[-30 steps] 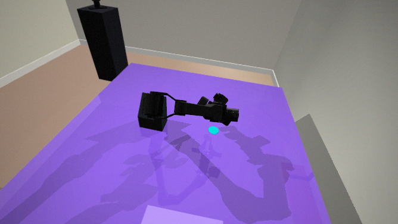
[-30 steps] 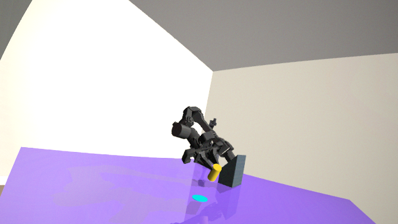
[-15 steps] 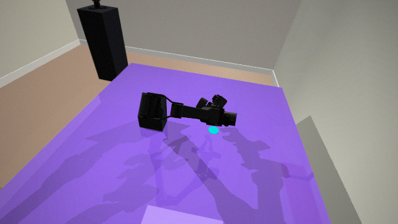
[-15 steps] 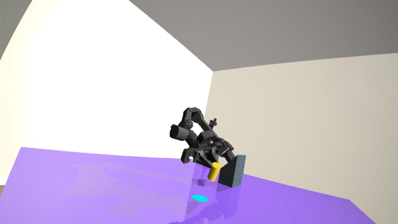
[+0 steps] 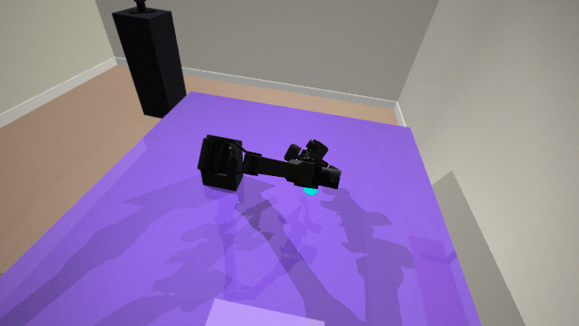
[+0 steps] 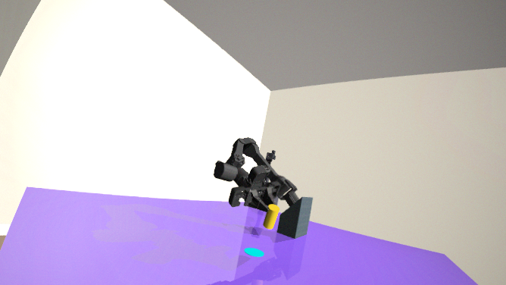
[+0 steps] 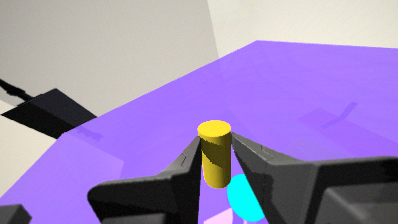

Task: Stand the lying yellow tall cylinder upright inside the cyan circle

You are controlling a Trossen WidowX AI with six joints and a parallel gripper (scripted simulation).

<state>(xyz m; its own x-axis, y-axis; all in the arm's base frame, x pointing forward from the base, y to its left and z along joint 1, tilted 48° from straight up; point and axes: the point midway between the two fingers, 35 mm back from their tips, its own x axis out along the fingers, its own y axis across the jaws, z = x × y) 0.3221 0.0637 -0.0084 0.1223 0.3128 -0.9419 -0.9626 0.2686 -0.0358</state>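
The yellow tall cylinder [image 6: 271,217] [image 7: 217,162] is held in the air above the table, nearly upright with a slight tilt in the exterior view. My gripper [image 7: 215,138] is shut on it near its upper end, one finger on each side. The cyan circle [image 5: 310,191] [image 6: 254,252] [image 7: 244,198] lies flat on the table. In the wrist view it shows below and to the right of the cylinder, partly behind the right finger. In the top view the arm hides the cylinder and part of the circle.
The arm's base block [image 5: 220,179] [image 6: 296,220] stands on the purple table [image 5: 182,130] [image 6: 57,212] [image 7: 280,75], close behind the cylinder in the exterior view. A tall black pillar [image 5: 152,65] [image 7: 50,112] stands beyond the table edge. Shadows of the arm fall across the table.
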